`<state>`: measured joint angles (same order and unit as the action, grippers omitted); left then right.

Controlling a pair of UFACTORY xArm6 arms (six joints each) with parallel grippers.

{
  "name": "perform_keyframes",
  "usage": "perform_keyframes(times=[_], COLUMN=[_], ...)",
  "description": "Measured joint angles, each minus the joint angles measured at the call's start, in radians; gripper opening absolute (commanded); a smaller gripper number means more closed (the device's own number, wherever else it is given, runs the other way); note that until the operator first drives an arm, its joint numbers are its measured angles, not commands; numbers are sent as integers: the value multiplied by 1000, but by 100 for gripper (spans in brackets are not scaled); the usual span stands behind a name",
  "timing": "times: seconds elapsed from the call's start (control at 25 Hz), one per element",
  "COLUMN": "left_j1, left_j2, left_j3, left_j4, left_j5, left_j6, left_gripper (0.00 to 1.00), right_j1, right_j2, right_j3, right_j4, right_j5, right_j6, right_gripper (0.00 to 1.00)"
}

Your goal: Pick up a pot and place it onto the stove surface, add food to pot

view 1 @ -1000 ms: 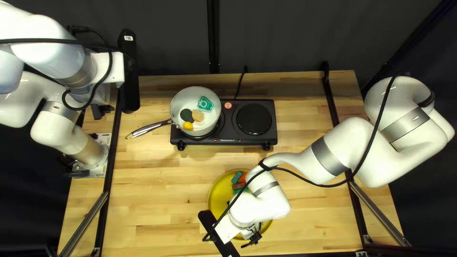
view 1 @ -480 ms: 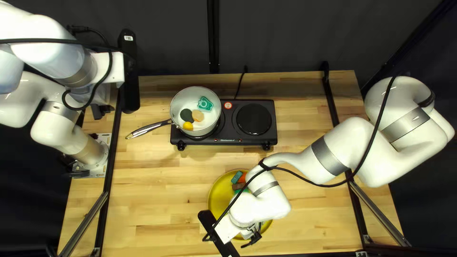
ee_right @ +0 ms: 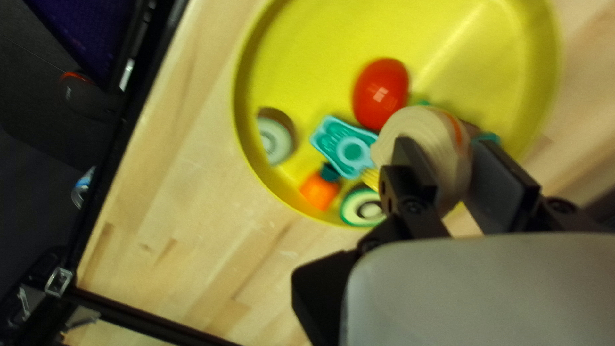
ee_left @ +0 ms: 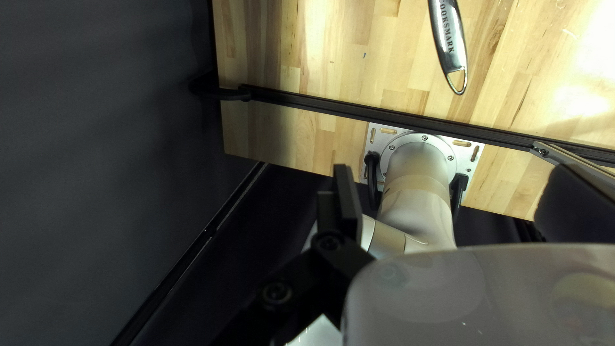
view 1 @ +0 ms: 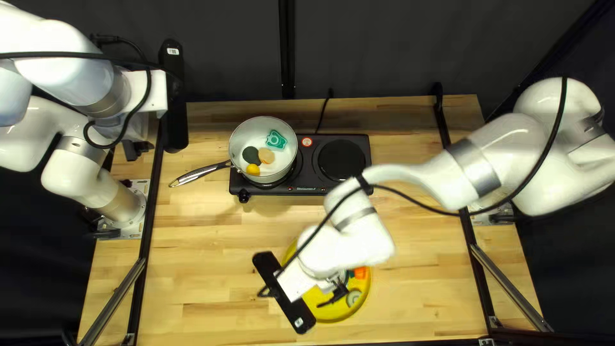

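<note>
In the top left view my left gripper (view 1: 136, 150) hangs at the table's left edge; in the left wrist view this gripper (ee_left: 448, 182) has its fingers wide apart, nothing between them. My right gripper (view 1: 338, 293) is above the yellow plate (view 1: 336, 313). The right wrist view shows that gripper (ee_right: 458, 163) shut on a round beige food piece (ee_right: 419, 125), over the plate (ee_right: 307, 70). The plate holds a red piece (ee_right: 381, 93), a teal piece (ee_right: 346, 146), a carrot (ee_right: 319, 189) and others. The pot (view 1: 237, 144) rests on the stove's (view 1: 312, 173) left burner, several food pieces inside.
The pot's handle (view 1: 202, 173) points toward the left arm. A bare burner (view 1: 341, 160) is right of the pot. Black rails (view 1: 148, 218) run along both table sides, and a cable (view 1: 324, 112) lies behind the stove.
My right arm has moved, its gripper shifting slightly up the top left view and uncovering the plate's lower right. The left arm and the pot have stayed still.
</note>
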<state>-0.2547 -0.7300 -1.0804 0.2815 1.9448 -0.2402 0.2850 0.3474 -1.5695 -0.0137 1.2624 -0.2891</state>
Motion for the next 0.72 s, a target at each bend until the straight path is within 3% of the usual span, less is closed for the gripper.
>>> perform_keyframes(times=[0.48, 0.72], left_j1=[0, 0], left_j2=[0, 0], left_j3=[0, 0], left_j4=[0, 0], left_j5=[0, 0], left_j6=[0, 0], left_gripper=[100, 100], right_j1=[-294, -384], right_j2=[-5, 47], right_j3=[-79, -133], right_j4=[9, 35], right_j5=[13, -10], right_j6=[-244, -324], right_gripper=[0, 0])
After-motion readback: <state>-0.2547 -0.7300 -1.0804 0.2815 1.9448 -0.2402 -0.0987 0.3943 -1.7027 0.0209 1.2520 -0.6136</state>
